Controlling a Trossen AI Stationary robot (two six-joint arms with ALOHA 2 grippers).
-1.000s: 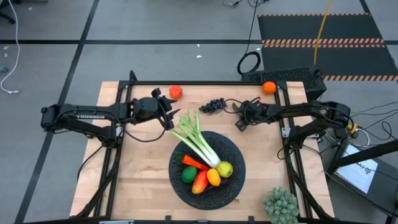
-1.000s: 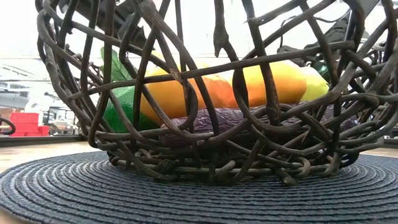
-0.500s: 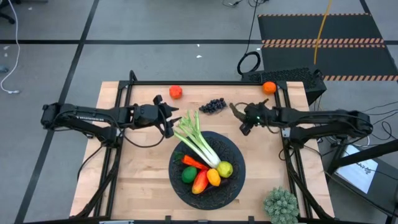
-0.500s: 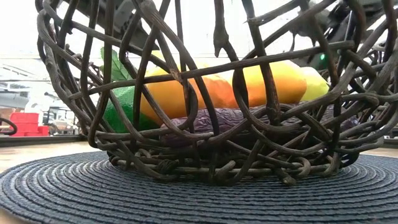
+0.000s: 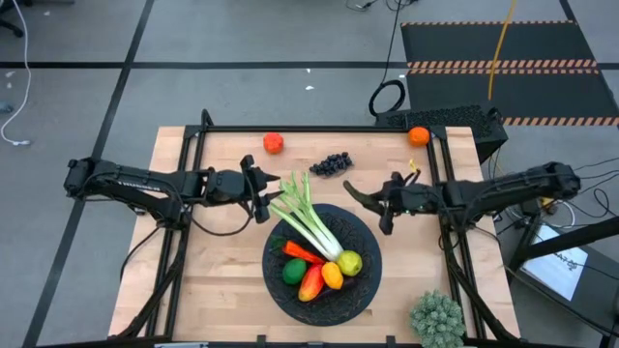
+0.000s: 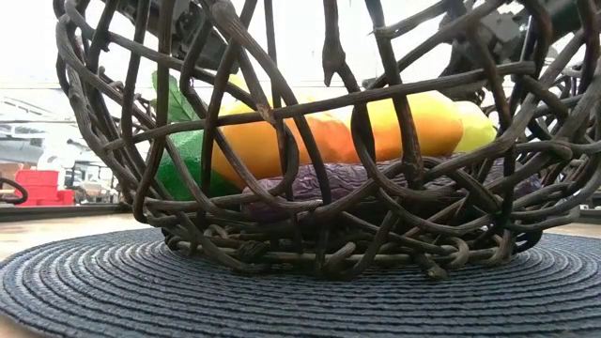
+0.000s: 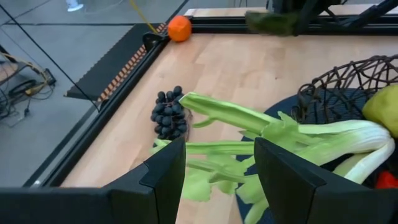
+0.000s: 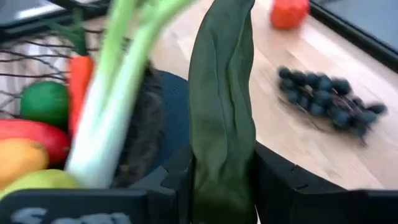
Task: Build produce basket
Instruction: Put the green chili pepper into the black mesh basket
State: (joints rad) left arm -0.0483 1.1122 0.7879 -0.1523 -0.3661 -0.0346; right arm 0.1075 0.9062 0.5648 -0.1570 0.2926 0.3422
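Note:
The black woven basket (image 5: 363, 290) holds the long leek (image 5: 311, 227), a carrot (image 5: 302, 253), a lime (image 5: 294, 273), a red pepper (image 5: 311, 283) and lemons (image 5: 349, 262). The leek's green leaves (image 7: 236, 115) stick out over the basket's far left rim. My left gripper (image 5: 263, 193) is open, with a finger on either side of those leaves (image 7: 217, 180). My right gripper (image 5: 379, 201) is shut on a dark green pickle (image 5: 353, 193) just beyond the basket's far right rim. On the table lie dark grapes (image 5: 332, 163), a tomato (image 5: 274, 143) and an orange (image 5: 418, 136). My right gripper (image 8: 221, 177) pinches the pickle's end (image 8: 221, 155) between its two fingers. The fingers come slanting down from the table's right. The pickle's free end (image 8: 227, 37) sticks out ahead of the fingers, along them, toward the leek. It is lifted clear of the table.
A bushy pale-green spiky clump (image 5: 437, 319) stands at the near right corner. A black frame (image 5: 319, 129) runs along the table's far edge. Bare wood lies left of the basket (image 5: 213, 271). In the low view the basket's woven wall (image 6: 282, 141) fills the picture.
My right gripper has carried the pickle from beside the grapes toward the near edge and the basket's far right rim, while its arm swung and straightened. My left gripper has shifted a little toward the near edge beside the leek's leaves.

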